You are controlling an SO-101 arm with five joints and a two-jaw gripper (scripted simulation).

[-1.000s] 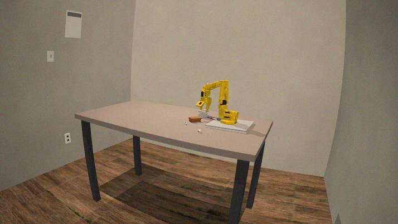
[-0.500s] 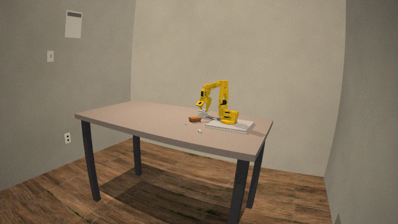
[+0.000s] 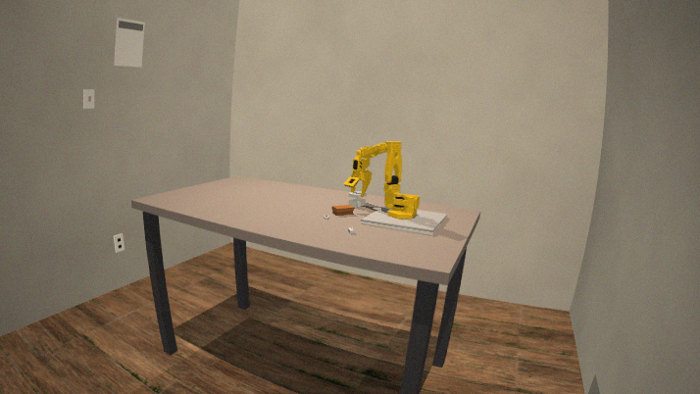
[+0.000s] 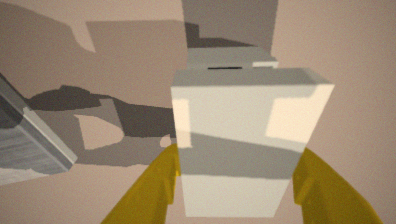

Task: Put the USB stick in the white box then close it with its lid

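Observation:
In the wrist view my gripper (image 4: pixel 239 155) is shut on the white lid (image 4: pixel 245 130), one yellow finger on each side of it. The lid is held just over the white box (image 4: pixel 231 56), which shows beyond the lid's far edge. A thin dark line (image 4: pixel 225 68) lies along the box's near rim; I cannot tell what it is. The USB stick is not visible. In the exterior view the gripper (image 3: pixel 360 190) points down at the white box (image 3: pixel 357 200), left of the arm's base.
A brown block (image 3: pixel 343 210) lies just left of the box. Two small white pieces (image 3: pixel 325 217) (image 3: pixel 351 230) lie nearer the table's front. The arm stands on a grey plate (image 3: pixel 405 221), whose corner shows in the wrist view (image 4: pixel 30 145).

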